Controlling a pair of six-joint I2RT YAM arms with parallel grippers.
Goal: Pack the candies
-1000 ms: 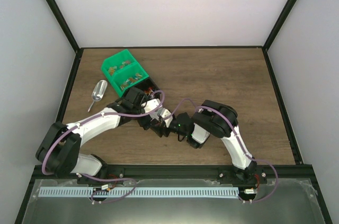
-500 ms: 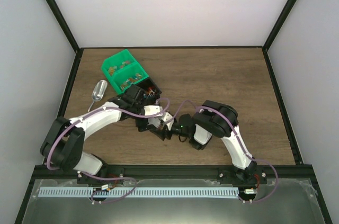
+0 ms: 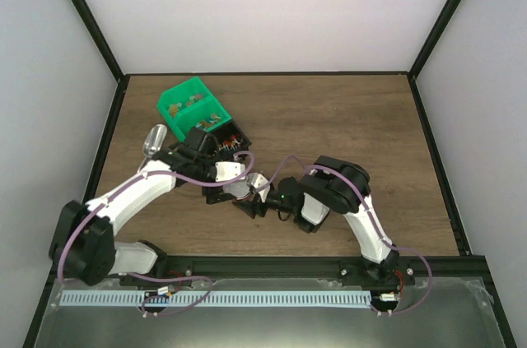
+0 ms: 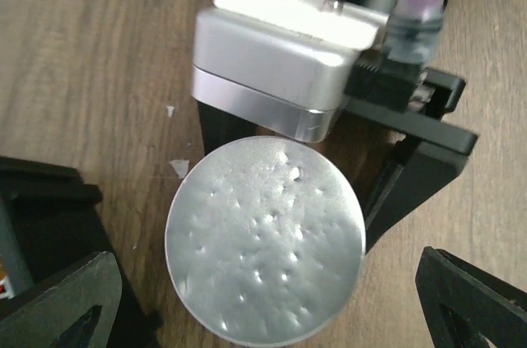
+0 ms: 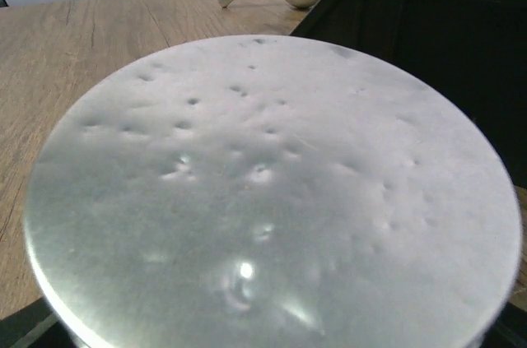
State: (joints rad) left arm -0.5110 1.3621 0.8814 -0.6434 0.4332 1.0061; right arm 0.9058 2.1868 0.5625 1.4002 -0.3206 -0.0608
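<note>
— Where the brown wood-grain table (image 3: 354, 134) lies under the top camera, what takes up the most room?
— Two white-and-black robot arms, both bent toward the table's left half. The left arm (image 3: 140, 192) and the right arm (image 3: 350, 200) meet just in front of the bins.
— Which bins?
— A bright green plastic bin (image 3: 169, 109) with two compartments stands at the back left. A black plastic bin (image 5: 428, 44) touches its near end.
— What sits between the grippers?
— A round silver metal tin (image 4: 265, 237) with a dimpled top. The right gripper (image 4: 292, 192) is clamped on it, one black finger against each side of the rim. That dimpled top fills nearly the whole right wrist view. Whether the tin rests on the wood or is lifted, I cannot tell.
— And the other gripper?
— The left gripper (image 4: 263, 303) hangs above the tin with its fingertips (image 4: 62, 299) spread wide apart, holding nothing.
— Anything smaller?
— A shiny metal scoop (image 3: 153, 140) lies on the table just left of the green plastic bin.
— The candies?
— The tiny wrapped candies (image 3: 230, 141), in red, orange and white, lie in the black plastic bin, close beside the tin.
</note>
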